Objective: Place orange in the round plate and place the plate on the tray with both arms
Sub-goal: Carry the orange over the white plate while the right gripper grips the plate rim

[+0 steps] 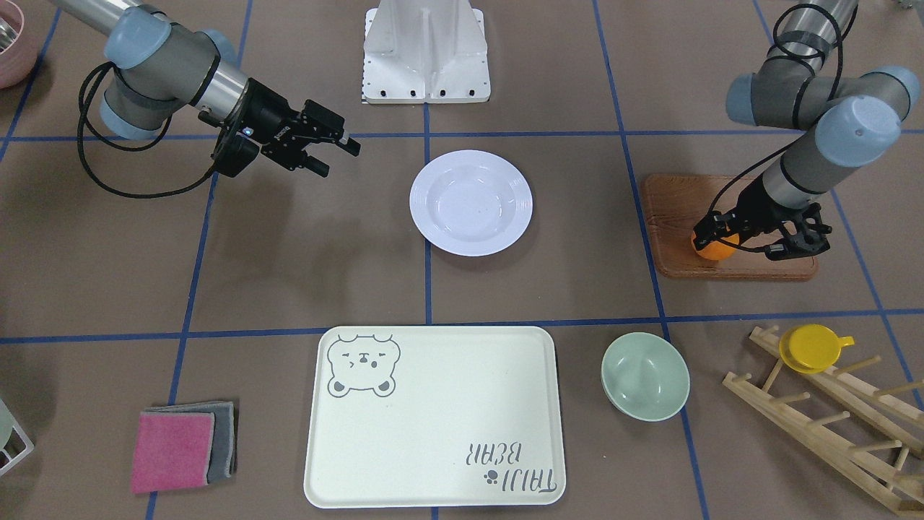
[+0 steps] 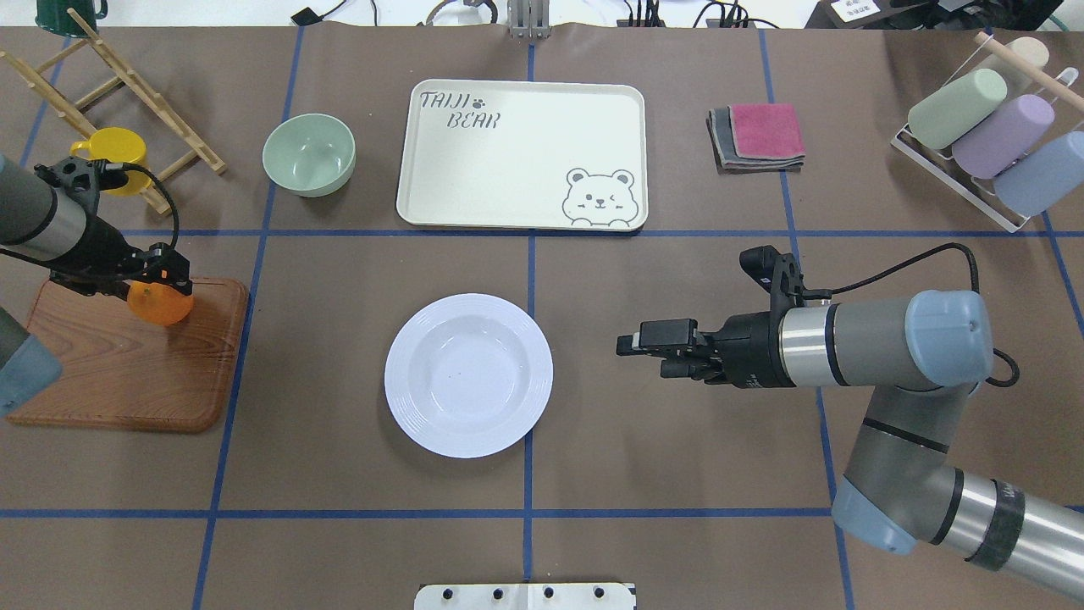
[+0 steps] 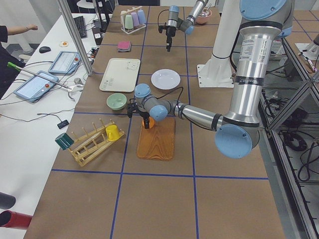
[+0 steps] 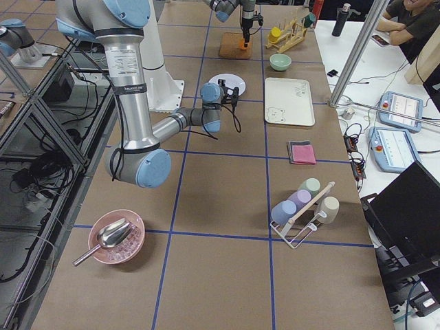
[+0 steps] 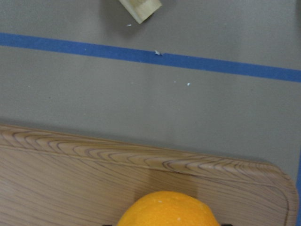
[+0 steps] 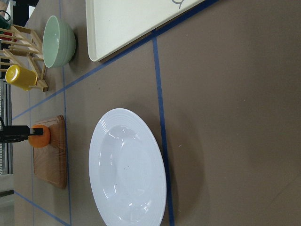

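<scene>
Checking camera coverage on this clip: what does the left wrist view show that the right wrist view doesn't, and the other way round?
Only the left wrist view: a close look at the orange near the wooden board's edge, with a blue tape line beyond.

Only the right wrist view: the empty round plate, part of the tray, the mint bowl, the yellow cup, and the left tool around the orange.

Both: the orange and the board.

The orange (image 2: 157, 307) is small, round and bright. The left tool (image 2: 161, 292) pinches it over a brown wooden board (image 2: 127, 373), at 9 o'clock from the round plate (image 2: 468, 374). The plate is white and shiny (little ridges ring its rim) and sits flat on the bench (image 2: 677, 457). The cream tray (image 2: 508, 161) with a bear face lies flat at the plate's 12 o'clock.
</scene>
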### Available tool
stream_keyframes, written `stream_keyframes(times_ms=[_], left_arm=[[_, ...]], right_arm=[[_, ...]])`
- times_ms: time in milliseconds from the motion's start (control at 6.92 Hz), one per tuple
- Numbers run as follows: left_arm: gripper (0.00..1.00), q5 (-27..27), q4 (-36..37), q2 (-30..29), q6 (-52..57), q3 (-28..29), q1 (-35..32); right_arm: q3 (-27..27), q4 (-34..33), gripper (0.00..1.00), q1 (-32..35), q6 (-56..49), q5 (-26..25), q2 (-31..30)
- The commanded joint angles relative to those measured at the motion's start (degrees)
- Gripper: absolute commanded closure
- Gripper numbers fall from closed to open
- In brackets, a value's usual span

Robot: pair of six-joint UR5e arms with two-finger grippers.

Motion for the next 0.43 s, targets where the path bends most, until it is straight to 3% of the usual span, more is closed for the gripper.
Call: stream_keyframes(times_ms=[0, 289], left_arm=[[0.30, 0.0, 9.9, -10.3, -9.8, -3.8, 2.1], [0.30, 3.2, 11.5, -17.5, -20.7, -3.9, 9.8]], right_arm=[[-9.1, 10.2, 0.01, -3.1, 3.0, -5.8, 4.7], [-13.4, 10.4, 0.01, -6.1, 3.3, -10.0, 8.5]])
